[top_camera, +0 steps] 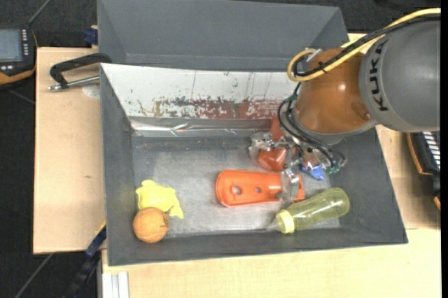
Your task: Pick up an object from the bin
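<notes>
Far to the left of the long orange plastic piece [248, 188], a crumpled yellow thing [157, 196] sits against the orange ball [150, 225] just below it, both well apart from me. On to the orange piece itself: it lies flat on the bin [189, 171] floor, rounded end to the left. And here I am, my gripper [290, 183] down at its right end, right against it. Jaws parted or clenched? I cannot tell, my own wrist covers them. Just above the orange piece's right end, a small red thing [271, 158] lies under my wrist. Below and right of that end, a yellow-green bottle [315, 209] lies tilted, cap near my tip. A small blue bit [313, 171] is just right of me.
</notes>
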